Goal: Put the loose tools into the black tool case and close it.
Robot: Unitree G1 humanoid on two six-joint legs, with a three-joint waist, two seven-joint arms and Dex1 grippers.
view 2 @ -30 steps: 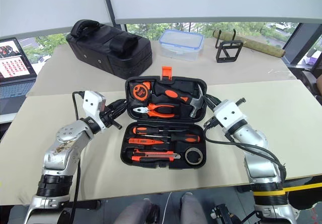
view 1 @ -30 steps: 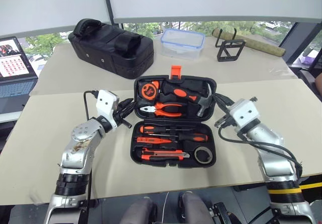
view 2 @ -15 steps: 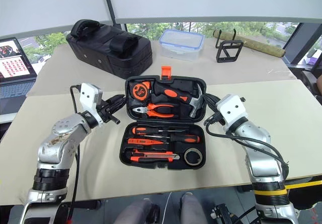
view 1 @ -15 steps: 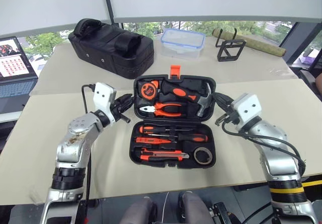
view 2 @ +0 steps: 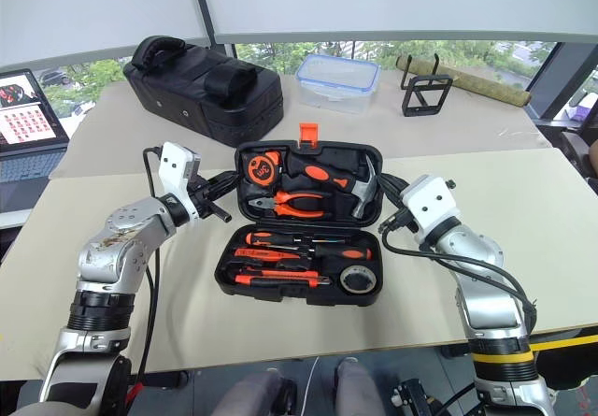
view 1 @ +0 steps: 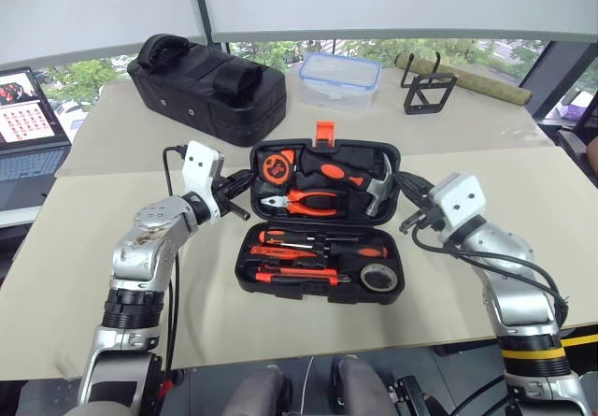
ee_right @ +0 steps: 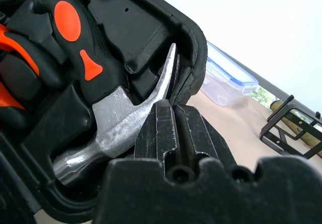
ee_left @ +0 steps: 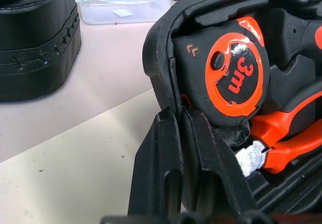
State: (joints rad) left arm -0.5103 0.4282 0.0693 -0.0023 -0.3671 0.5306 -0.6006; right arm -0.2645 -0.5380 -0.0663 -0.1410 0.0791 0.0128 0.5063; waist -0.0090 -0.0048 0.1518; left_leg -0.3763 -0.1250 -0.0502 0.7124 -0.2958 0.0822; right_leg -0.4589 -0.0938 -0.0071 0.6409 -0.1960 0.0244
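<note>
Left eye view: case (view 1: 322,224) mid-desk (view 1: 75,276), open, screwdrivers (view 1: 318,245), knife (view 1: 291,273), tape (view 1: 377,277) seated in its near half. Left claw (view 1: 235,194) pressed together at case's left hinge edge, right claw (view 1: 409,212) likewise at right edge; both pinching the lid's rim. Risk: uneven lift twisting case, tools spilling from recesses. Left wrist view adds tape measure (ee_left: 234,73) close-up; right wrist view, hammer (ee_right: 108,108) head.

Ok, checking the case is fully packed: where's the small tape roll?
In the left eye view the small tape roll sits in the black tool case's near half, right corner, beside the screwdrivers.
</note>
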